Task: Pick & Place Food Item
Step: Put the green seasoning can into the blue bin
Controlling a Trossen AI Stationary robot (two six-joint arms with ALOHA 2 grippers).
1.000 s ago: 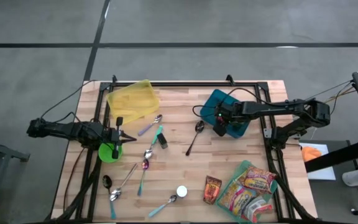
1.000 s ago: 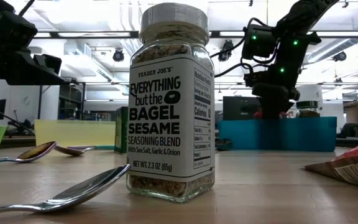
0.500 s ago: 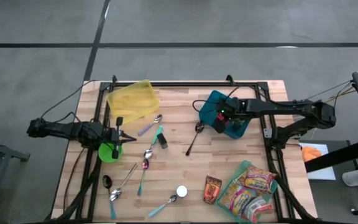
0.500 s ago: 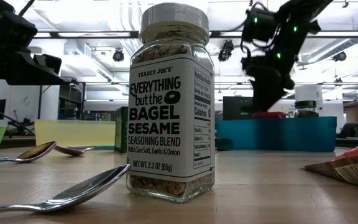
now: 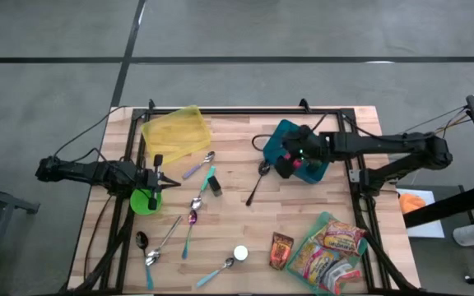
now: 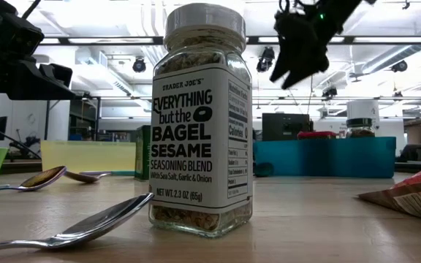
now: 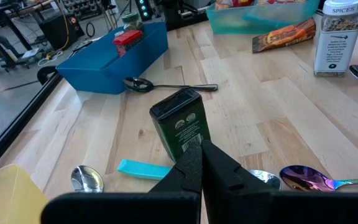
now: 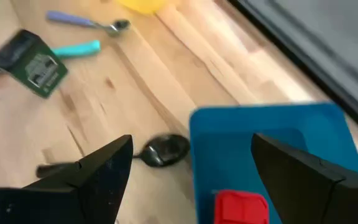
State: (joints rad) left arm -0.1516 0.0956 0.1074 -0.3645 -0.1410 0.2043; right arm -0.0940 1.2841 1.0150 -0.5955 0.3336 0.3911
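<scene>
A small red food item (image 8: pixel 241 208) lies inside the blue tray (image 8: pixel 272 149) at the table's far right; it also shows in the left wrist view (image 7: pixel 128 38). My right gripper (image 8: pixel 191 143) hangs open above the tray's left edge (image 5: pixel 271 148), holding nothing, high over the table in the low view (image 6: pixel 298 51). A black spoon (image 8: pixel 163 149) lies just left of the tray. My left gripper (image 5: pixel 159 177) waits shut at the table's left, above the green bowl (image 5: pixel 145 200), with a dark green packet (image 7: pixel 182 127) in front of it.
A bagel seasoning jar (image 6: pixel 203 117) stands near the front edge. A teal tray of snack bags (image 5: pixel 332 247) and a brown packet (image 5: pixel 281 249) lie at the near right. Several spoons (image 5: pixel 192 215) are scattered mid-table, and a yellow container (image 5: pixel 175 131) sits at the far left.
My right gripper has risen out of the blue tray, tipped less steeply downward and drifted a little toward the table's left. The red item stays in the tray.
</scene>
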